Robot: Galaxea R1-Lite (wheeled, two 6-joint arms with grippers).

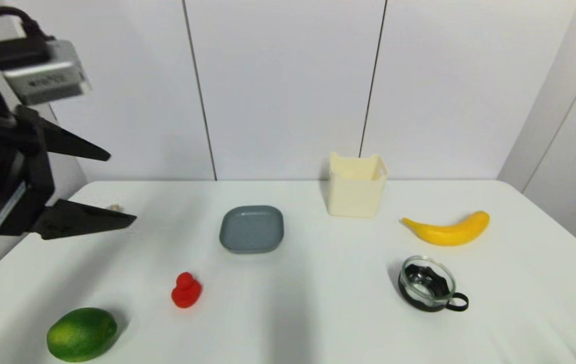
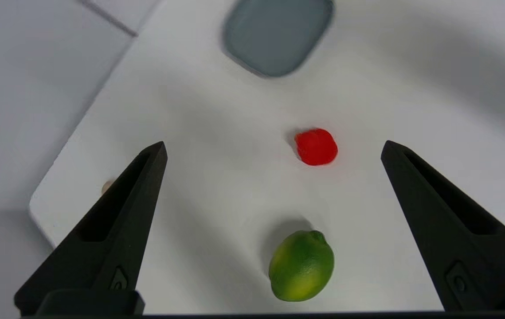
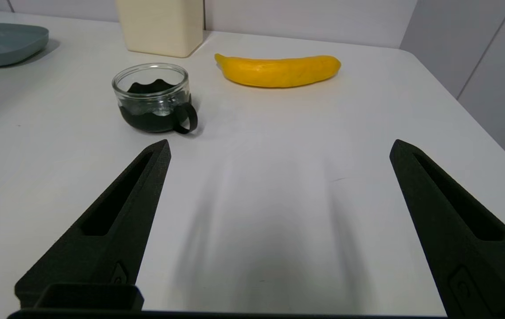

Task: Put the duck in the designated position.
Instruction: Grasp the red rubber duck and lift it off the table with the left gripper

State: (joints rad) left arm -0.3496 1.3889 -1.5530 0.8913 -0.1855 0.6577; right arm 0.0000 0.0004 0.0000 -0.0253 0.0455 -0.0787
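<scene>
Red duck (image 1: 186, 290) sits near the table's (image 1: 318, 313) front-left corner; lower your empty, wide-open left gripper (image 1: 116, 187) squarely over it, clear of the lime (image 1: 81, 334).

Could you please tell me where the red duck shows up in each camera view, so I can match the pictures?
Head view: the duck stands on the near left of the table, between the lime and the grey plate.
Left wrist view: the duck lies between the open fingers of the left gripper, with the lime nearer the camera.
Right wrist view: not in it.
Shared landmark: the grey plate shows in all three.
</scene>
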